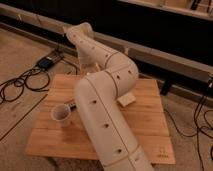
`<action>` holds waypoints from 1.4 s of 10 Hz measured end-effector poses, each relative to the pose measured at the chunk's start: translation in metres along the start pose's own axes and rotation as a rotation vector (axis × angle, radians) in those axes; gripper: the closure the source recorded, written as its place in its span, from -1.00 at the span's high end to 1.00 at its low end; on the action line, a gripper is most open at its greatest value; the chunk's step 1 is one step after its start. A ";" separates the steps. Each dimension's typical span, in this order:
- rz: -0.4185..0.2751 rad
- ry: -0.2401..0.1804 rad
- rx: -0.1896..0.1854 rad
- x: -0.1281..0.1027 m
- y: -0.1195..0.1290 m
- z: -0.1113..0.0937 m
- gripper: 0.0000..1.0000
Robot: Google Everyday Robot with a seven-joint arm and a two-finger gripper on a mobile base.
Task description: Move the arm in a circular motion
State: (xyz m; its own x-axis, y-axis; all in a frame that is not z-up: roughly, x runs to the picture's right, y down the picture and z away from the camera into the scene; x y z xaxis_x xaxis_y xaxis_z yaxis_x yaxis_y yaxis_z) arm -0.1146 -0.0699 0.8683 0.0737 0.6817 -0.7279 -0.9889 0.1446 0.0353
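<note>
The arm (pixel 102 122) fills the middle of the view. It is cream-white, made of thick smooth round tubes, with small dark screw holes in rows along the side. Its nearest part comes in at the bottom edge, very big, and rises over the wooden table (pixel 147 127) toward the far side. Above the middle of the table it bends at a rounded elbow with a dark seam line. From there a thinner part runs back to the left and ends in a rounded joint above the table's far left corner.

The gripper is only partly seen here. The rest is hidden behind the arm, and the gripper is partly open.

On the near left of the table a paper cup (pixel 61 114) stands upright, just beside the arm. A small dark thing (pixel 72 106) lies behind the cup, partly hidden by the arm. On the right of the arm, near the elbow, a pale block (pixel 127 100) lies on the wood.

On the floor at the left, black cables (pixel 17 87) lie in loops. Farther back is a dark box (pixel 46 62). Behind all, a pale ledge (pixel 165 56) runs along a dark wall.
</note>
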 end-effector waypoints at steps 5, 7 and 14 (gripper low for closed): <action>-0.374 -0.050 -0.079 0.063 0.138 -0.032 0.30; -0.483 -0.088 -0.092 0.119 0.162 -0.050 0.30; -0.125 -0.123 -0.151 0.302 0.060 -0.050 0.30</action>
State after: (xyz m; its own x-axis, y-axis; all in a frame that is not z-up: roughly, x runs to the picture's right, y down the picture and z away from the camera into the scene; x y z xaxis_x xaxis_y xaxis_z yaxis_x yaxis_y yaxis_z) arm -0.1587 0.1088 0.6165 0.2032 0.7489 -0.6308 -0.9784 0.1309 -0.1597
